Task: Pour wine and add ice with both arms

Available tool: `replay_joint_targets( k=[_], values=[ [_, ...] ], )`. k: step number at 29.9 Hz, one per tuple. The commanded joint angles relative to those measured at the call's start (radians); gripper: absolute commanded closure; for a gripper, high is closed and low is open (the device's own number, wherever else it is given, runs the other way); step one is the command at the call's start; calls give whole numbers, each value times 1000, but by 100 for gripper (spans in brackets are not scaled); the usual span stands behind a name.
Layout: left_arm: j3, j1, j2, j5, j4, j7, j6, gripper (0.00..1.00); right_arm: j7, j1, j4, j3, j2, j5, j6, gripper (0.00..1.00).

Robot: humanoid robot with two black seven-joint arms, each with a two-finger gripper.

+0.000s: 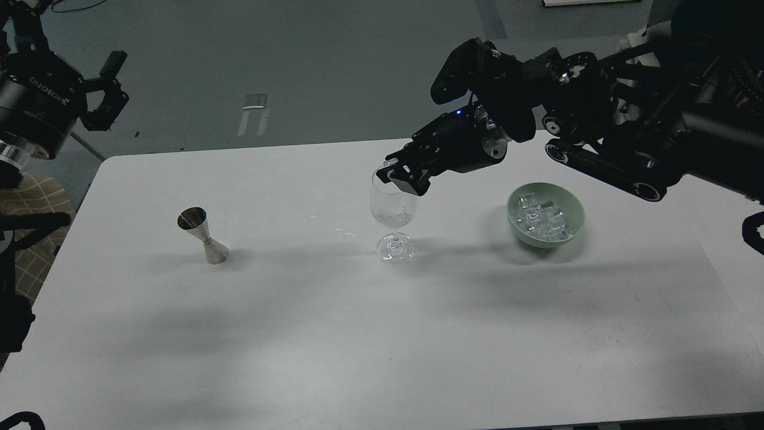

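A clear wine glass stands upright mid-table, with something glassy low in its bowl. My right gripper hangs right over the glass's rim, fingers close together on a small clear ice cube. The rest of the ice is heaped in a pale green bowl to the right of the glass. A steel jigger stands upright at the left of the table. My left gripper is open and empty, raised beyond the table's far left corner.
The white table carries only the jigger, glass and bowl. A few wet spots lie just left of the glass's foot. My right arm spans above the bowl.
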Motion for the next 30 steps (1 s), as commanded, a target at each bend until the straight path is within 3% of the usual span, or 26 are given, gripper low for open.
replay_joint_targets(
  k=[1, 11, 13, 23, 24, 27, 30],
  values=[
    [0, -1, 1, 0, 0, 0, 0, 2, 0, 4, 0, -9, 5, 1, 0, 86],
    [0, -1, 0, 0, 0, 0, 0, 2, 0, 6, 0, -9, 4, 1, -1, 61],
    [0, -1, 1, 0, 0, 0, 0, 2, 0, 6, 1, -9, 4, 1, -1, 49],
    [0, -4, 3, 0, 0, 0, 0, 2, 0, 9, 8, -2, -22, 4, -4, 38],
    [0, -4, 5, 0, 0, 0, 0, 2, 0, 17, 8, 4, -36, 12, -10, 33],
    [0, -5, 8, 0, 0, 5, 2, 2, 0, 37, 3, 75, -48, 79, -18, 1],
    [0, -11, 8, 1, 0, 12, 6, 2, 0, 41, 1, 128, -71, 158, -26, 0]
  ],
)
